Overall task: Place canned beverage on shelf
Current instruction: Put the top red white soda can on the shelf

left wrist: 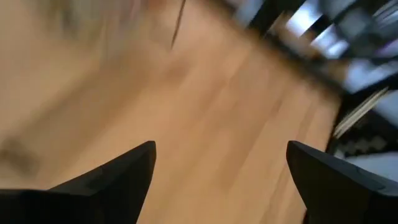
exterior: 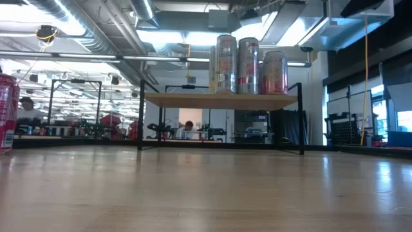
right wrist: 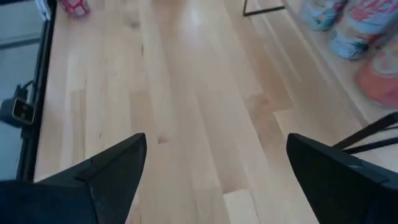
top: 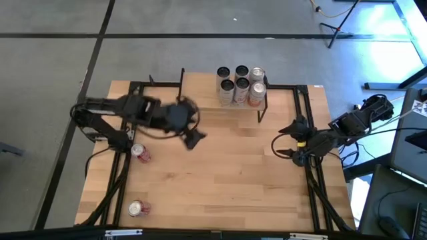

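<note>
The shelf [top: 200,100] stands at the table's far edge on thin black legs, and several cans [top: 241,85] stand on its right part; it also shows in the low view [exterior: 219,100]. Two red cans stand on the table's left: one [top: 141,153] by the left arm, one [top: 137,208] near the front edge. My left gripper [top: 193,139] is open and empty above the table's middle left, blurred. My right gripper [top: 283,141] is open and empty at the table's right edge.
Black frame rails run along the table's left and right edges. Bare wood lies between the two arms and in front of the shelf. A red can [exterior: 6,113] shows at the low view's left edge.
</note>
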